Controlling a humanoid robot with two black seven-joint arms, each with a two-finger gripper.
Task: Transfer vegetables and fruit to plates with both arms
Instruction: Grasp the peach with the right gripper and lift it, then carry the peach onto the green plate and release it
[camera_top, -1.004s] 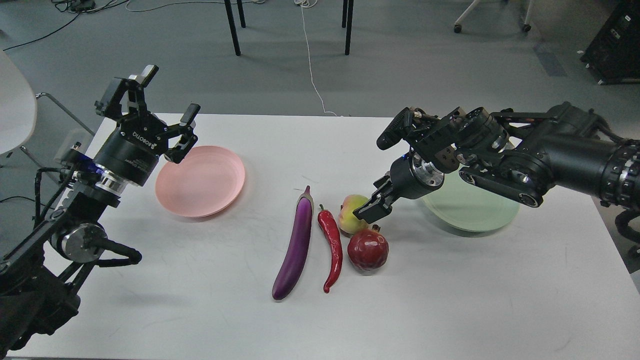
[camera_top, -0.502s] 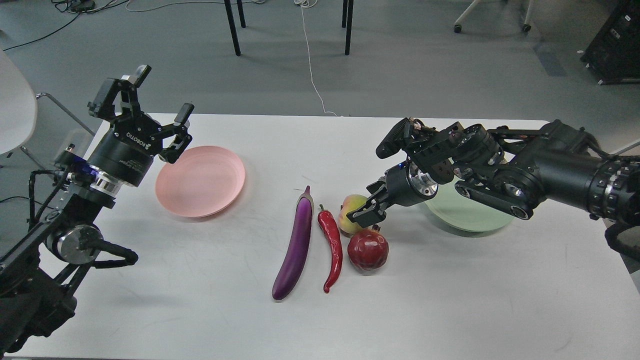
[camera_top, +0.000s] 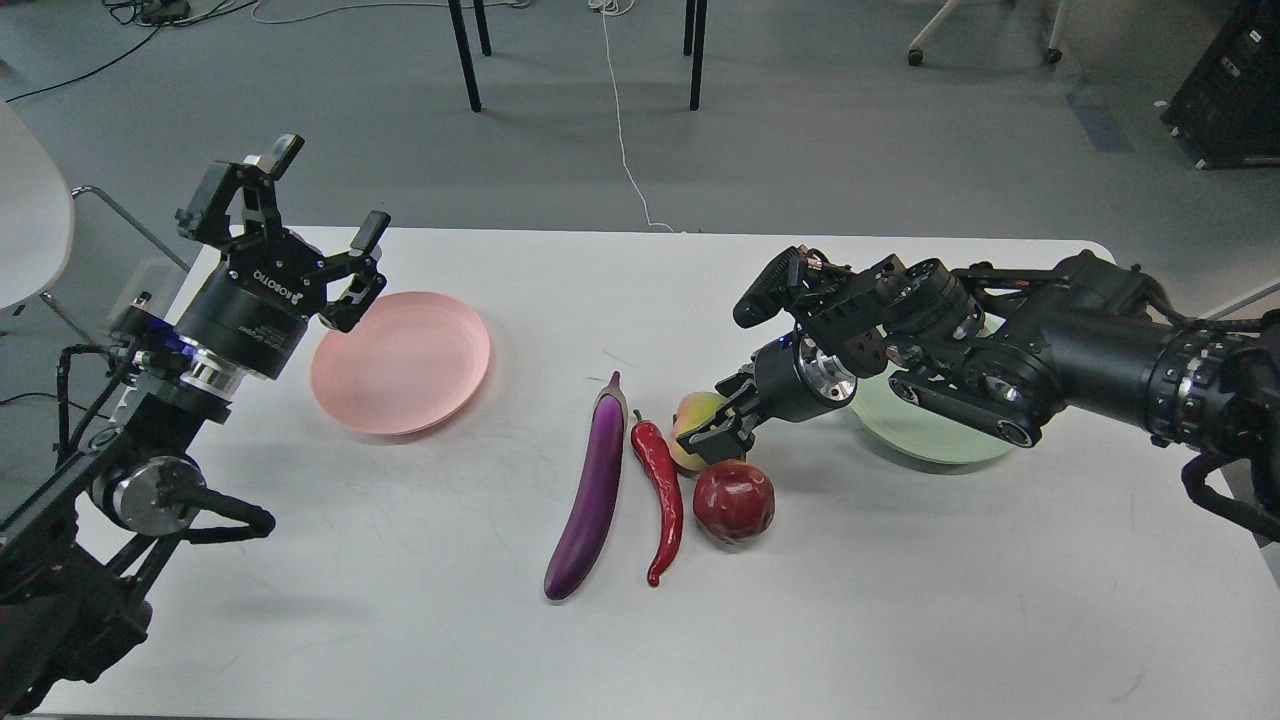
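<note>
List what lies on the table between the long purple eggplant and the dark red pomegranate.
In the head view, only the curved shiny red chili pepper lies between the long purple eggplant and the dark red pomegranate; it lies lengthwise alongside the eggplant.

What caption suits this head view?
Right end effector at the peach; left end effector open above the pink plate.
</note>
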